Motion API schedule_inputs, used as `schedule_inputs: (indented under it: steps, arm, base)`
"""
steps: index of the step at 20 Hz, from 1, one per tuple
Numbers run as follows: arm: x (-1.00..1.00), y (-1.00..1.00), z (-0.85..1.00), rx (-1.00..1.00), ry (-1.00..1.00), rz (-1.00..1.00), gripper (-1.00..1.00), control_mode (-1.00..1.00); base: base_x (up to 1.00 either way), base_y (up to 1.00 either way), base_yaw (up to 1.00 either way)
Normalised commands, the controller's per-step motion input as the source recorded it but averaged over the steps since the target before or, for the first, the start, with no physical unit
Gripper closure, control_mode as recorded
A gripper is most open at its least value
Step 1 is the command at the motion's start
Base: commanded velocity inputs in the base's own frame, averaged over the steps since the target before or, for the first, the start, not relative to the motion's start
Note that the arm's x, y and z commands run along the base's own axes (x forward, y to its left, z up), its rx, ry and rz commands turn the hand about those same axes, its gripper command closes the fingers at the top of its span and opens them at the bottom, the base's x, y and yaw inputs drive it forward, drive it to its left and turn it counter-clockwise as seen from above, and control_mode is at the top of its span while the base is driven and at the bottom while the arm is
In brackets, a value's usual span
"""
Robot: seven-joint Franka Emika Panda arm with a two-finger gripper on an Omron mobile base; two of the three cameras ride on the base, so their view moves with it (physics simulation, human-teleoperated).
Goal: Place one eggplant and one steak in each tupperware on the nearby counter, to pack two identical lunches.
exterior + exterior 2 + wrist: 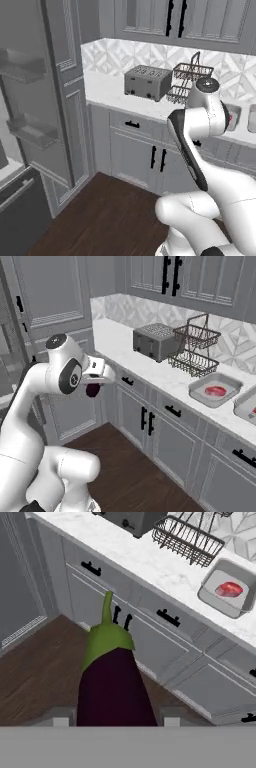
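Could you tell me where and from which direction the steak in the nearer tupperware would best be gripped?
Grip the steak across its narrow middle, coming straight down from above: it lies flat in the tupperware, whose raised walls block any side approach.

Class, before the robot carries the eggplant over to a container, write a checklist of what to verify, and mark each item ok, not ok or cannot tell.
1. Eggplant held in the pincer: ok, it sits between the fingertips, stem pointing away.
2. Nearer container on the counter: ok.
3. Steak already in that container: ok.
4. Room left beside the steak for the eggplant: ok, bare floor shows.
5. Second container contents: cannot tell, it is cut off at the edge.
6. Wire basket clear of the container: ok, it stands beside, apart.
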Motion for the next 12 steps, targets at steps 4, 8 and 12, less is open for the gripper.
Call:
schedule_inputs:
  steps: [4, 8, 12]
  arm:
    - [0.0, 0.0, 0.0, 0.0, 0.0, 0.0, 1.0, 1.0]
    - [0.0, 0.0, 0.0, 0.0, 0.0, 0.0, 1.0, 1.0]
    - [0.0, 0.0, 0.0, 0.0, 0.0, 0.0, 1.0, 1.0]
  base:
    - [0.07, -0.71, -0.84]
    - [0.47, -0.38, -0.75]
    - [0.76, 0.66, -0.38]
